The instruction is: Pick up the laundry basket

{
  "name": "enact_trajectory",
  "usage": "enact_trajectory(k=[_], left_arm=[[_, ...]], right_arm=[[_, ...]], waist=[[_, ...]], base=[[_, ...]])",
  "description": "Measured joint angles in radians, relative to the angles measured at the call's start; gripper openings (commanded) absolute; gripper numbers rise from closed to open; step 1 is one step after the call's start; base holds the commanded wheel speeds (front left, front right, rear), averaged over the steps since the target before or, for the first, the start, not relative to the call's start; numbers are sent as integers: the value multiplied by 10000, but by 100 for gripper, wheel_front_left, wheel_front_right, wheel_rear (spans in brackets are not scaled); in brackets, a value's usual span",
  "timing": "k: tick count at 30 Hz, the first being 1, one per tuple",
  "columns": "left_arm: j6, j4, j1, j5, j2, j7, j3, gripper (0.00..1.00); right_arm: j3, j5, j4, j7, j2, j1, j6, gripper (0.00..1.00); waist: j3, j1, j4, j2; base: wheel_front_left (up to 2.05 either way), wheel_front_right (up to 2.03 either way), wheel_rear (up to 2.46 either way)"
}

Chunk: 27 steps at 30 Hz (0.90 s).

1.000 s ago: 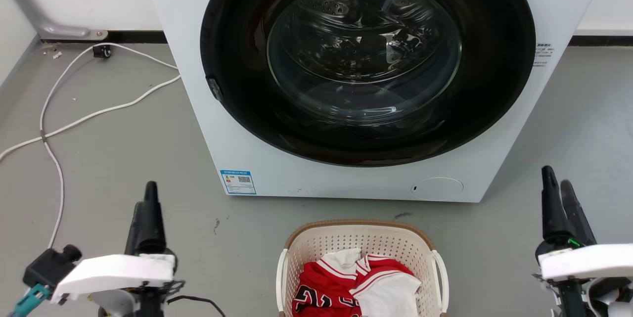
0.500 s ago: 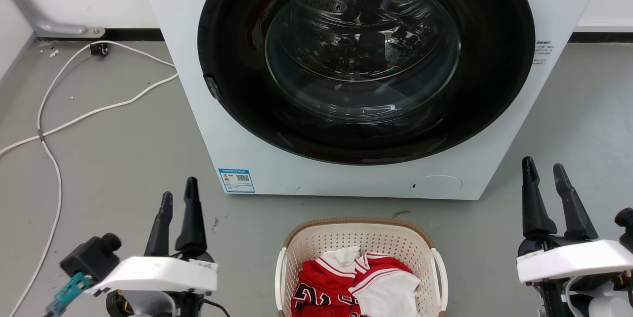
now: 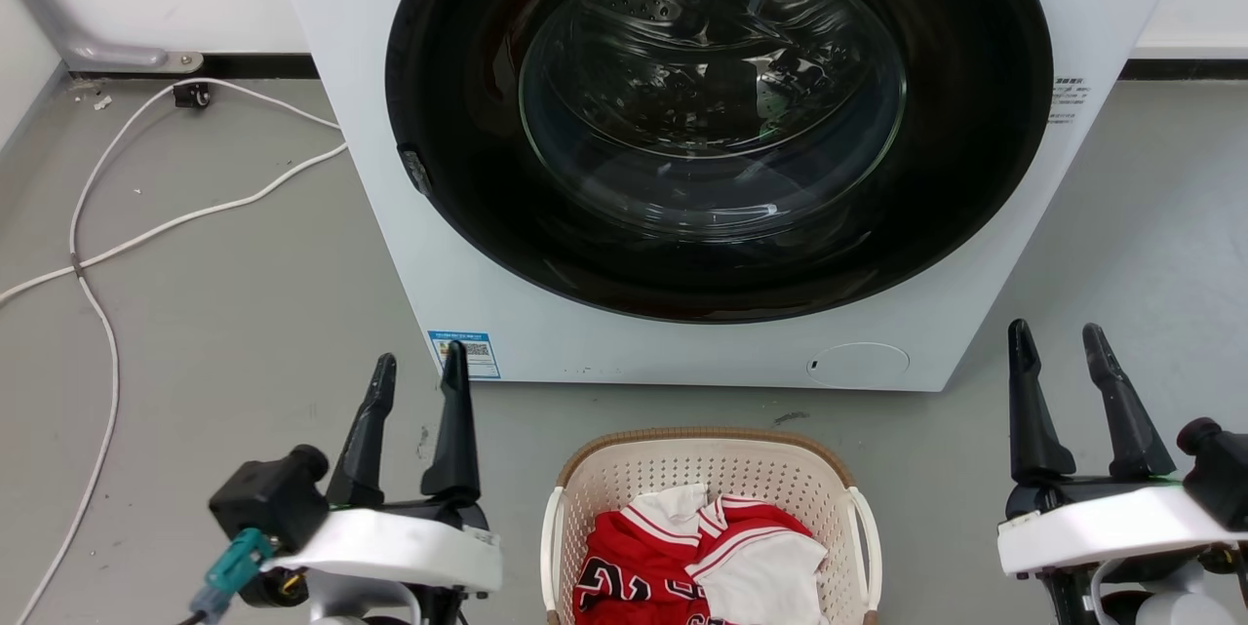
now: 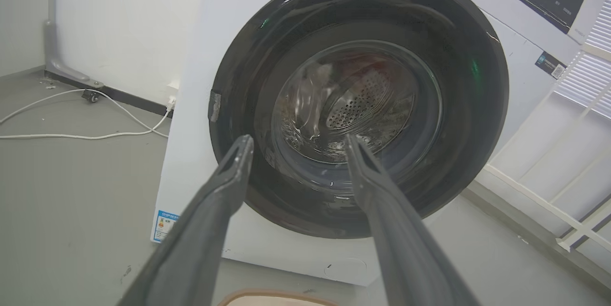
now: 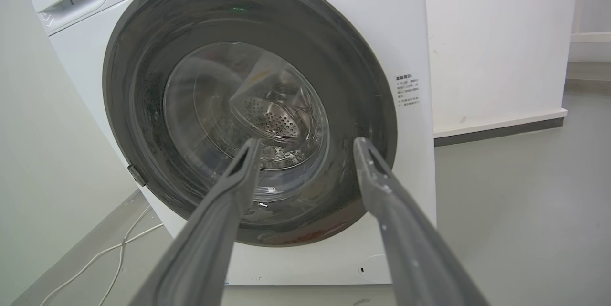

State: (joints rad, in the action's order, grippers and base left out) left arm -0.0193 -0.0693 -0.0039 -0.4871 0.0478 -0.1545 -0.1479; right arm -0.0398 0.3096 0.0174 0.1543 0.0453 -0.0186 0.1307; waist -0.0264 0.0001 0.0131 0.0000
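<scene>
Fingers on both arms stand parted and empty: the left fingers [image 3: 453, 430] show a clear gap with nothing in it, and the right fingers [image 3: 1026, 410] are spread the same way. Each pair has two dark prongs, four in all, pointing toward the one washing machine [image 3: 390, 215]. One laundry basket [image 3: 634, 474] sits on the grey floor [image 3: 244, 332] near the machine's front, between the two pairs and touching neither, nearer the left pair. Its near part is cut off by the bottom edge of the head view, so its full outline cannot be seen. Two white handles [image 3: 553, 547] show, one on each side. Inside lies bunched red and white cloth [image 3: 634, 566]; a red piece with white trim is plain, but how many pieces there are cannot be told. A sliver of the laundry basket [image 4: 277, 296] peeps in at the bottom edge of the left wrist view. One left fingertip covers part of the blue label [image 3: 483, 357] on the machine. The machine's top is cut off in the head view, and reflections blur the drum behind its round door [image 3: 712, 118]. White cables [image 3: 195, 215] cross the floor at the left and run out of frame; their number is hard to tell
</scene>
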Motion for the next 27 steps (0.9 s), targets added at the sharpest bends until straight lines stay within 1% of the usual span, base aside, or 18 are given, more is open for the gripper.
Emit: enact_trajectory(k=[8,9,16,21,27], left_arm=[[-290,173,14,1218,17,-196,-408,100],[-382,238,23,1521,63,-267,-560,100],[-548,468,50,2217,198,-426,-995,100],[-790,725,88,2694,332,-527,-1239,100],[-826,984,97,3110,399,-650,-1484,100]], right_arm=[[38,-773,-209,215,6,107,2,100],[13,-1087,-326,265,6,187,0,100],[-23,-1808,-796,424,12,195,2,100],[25,-2368,-974,537,13,196,2,100],[81,-2913,-993,654,15,196,2,100]], waist=[[-28,0,16,0],[-53,0,24,0],[-75,0,46,0],[-83,0,79,0],[-110,0,110,0]], base=[[0,0,0],[0,0,0],[0,0,0],[0,0,0],[0,0,0]])
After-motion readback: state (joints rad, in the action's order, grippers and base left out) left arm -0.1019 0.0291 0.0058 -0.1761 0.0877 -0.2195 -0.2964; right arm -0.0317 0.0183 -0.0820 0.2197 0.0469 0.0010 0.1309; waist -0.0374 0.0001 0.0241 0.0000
